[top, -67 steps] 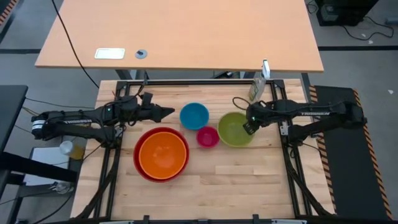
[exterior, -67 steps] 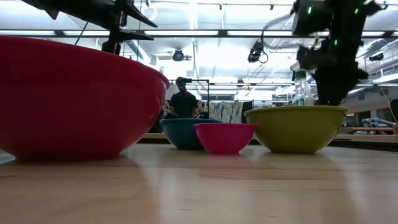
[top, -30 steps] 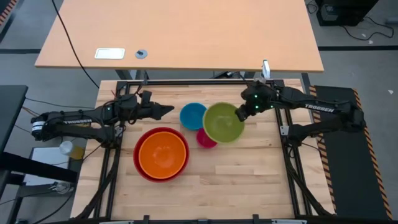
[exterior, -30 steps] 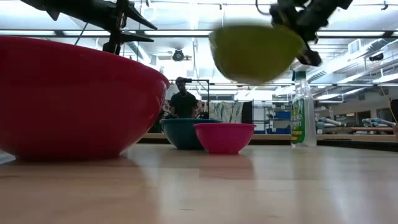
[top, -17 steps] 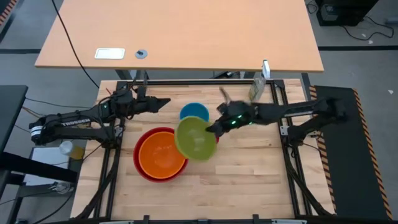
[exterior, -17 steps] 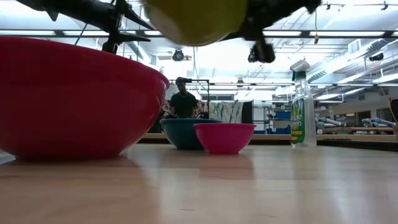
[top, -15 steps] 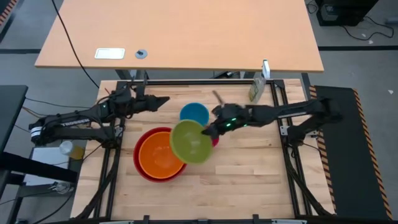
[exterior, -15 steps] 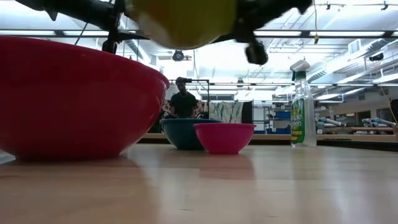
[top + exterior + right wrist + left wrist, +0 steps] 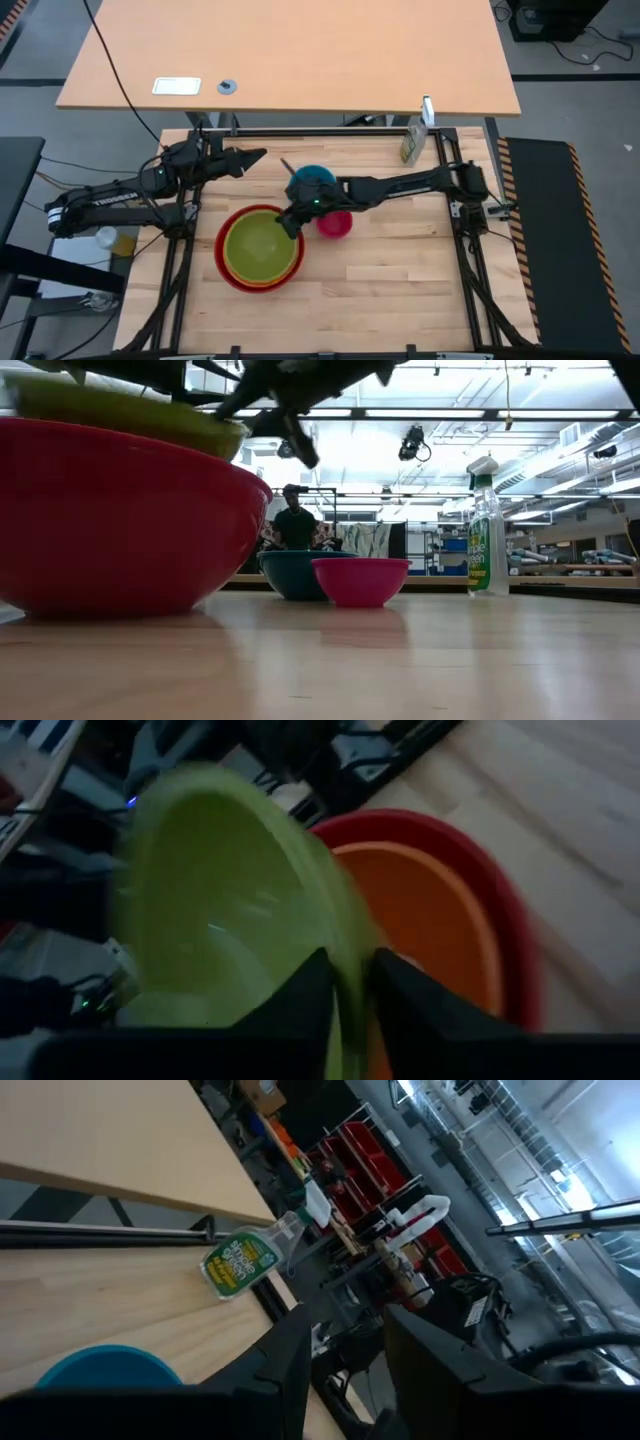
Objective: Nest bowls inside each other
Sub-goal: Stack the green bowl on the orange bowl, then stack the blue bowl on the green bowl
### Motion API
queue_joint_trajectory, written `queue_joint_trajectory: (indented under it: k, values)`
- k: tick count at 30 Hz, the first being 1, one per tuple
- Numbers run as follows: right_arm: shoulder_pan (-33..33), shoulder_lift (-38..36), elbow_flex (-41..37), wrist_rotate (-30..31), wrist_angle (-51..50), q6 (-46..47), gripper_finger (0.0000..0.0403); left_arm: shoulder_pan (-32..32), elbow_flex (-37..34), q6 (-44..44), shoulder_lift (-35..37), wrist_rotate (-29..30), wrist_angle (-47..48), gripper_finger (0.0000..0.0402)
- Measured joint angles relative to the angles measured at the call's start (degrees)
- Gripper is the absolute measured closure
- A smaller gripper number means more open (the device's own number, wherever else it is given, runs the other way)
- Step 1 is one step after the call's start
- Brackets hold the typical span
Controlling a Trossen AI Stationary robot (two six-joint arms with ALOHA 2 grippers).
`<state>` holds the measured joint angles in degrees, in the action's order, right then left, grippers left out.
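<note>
A green bowl (image 9: 255, 245) lies tilted in the orange bowl (image 9: 430, 920), which sits nested in the big red bowl (image 9: 220, 258) at the table's near left. My right gripper (image 9: 291, 222) is at the green bowl's right rim, its arm stretched across the table. A blue bowl (image 9: 312, 178), partly under that arm, and a small pink bowl (image 9: 338, 225) stand on the table in the middle. My left gripper (image 9: 262, 155) hovers open at the far left, level, above the table and holding nothing. My right gripper has the green bowl's rim (image 9: 345, 982) between its two fingers, one finger inside the bowl and one outside. The fingers slant down from the table's right side. The bowl is tilted, with its lower part in the orange bowl.
A green spray bottle (image 9: 411, 146) stands at the table's far right corner. A large wooden desk (image 9: 300, 60) lies beyond the far edge. Bare wood lies near and right of the bowls. A person stands far off in the room (image 9: 296, 520).
My right gripper has lifted the green bowl from the table, right of the pink bowl, and swung it left and a little toward the near edge, until it lies in the orange bowl inside the red one. My left gripper has drawn back a little toward the far edge.
</note>
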<state>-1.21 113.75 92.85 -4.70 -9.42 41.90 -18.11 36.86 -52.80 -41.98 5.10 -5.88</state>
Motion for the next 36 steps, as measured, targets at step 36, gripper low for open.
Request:
queue_joint_trajectory:
  k: [36]
  values:
    - [23.26, -2.31, -8.99, 1.27, -28.55, -18.22, 0.0174, 0.26, 0.0, -0.43, 0.38, -2.14, 5.84, 0.0271]
